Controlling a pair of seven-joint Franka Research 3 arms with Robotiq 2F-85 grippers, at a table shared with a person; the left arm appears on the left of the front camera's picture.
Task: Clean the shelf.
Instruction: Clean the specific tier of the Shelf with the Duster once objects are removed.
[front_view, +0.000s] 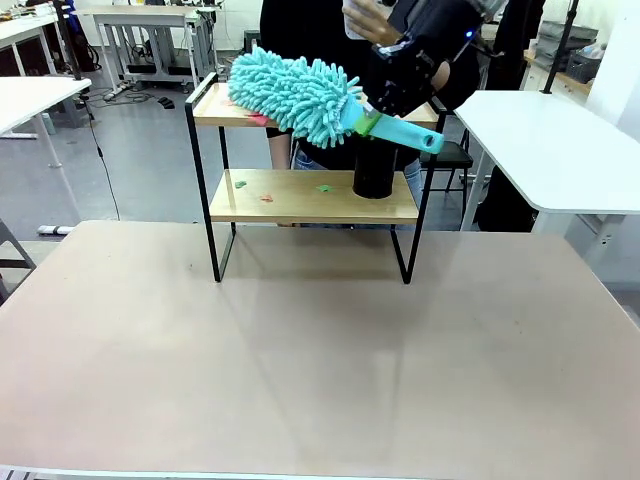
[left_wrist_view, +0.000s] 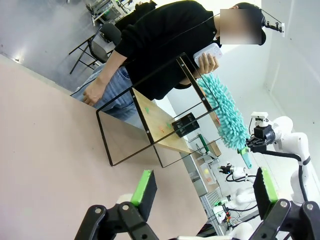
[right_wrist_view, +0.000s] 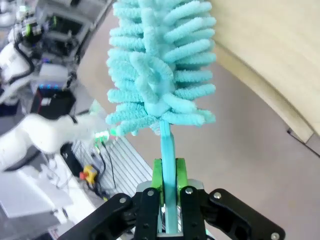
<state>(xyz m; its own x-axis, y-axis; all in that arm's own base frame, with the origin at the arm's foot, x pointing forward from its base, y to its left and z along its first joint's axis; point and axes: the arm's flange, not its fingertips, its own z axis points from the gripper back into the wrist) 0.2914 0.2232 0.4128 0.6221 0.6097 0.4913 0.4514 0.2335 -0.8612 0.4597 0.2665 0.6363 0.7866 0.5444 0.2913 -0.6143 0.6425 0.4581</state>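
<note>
Wooden and pale, the shelf's (front_view: 290, 203) two boards sit in a thin black frame at twelve o'clock on the tan table (front_view: 300, 370). Green and red scraps (front_view: 323, 187) dot the lower board. A black cylindrical cup (front_view: 375, 172) stands toward its three o'clock end, contents hidden. The right gripper (right_wrist_view: 168, 175) is clamped on the flat teal handle of a fluffy chenille duster (front_view: 295, 95) over the upper board. The left gripper (left_wrist_view: 205, 186) has its jaws wide apart.

The shelf (front_view: 300, 203) stands on the table (front_view: 300, 370), a black cylinder (front_view: 374, 175) on its lower board
</note>
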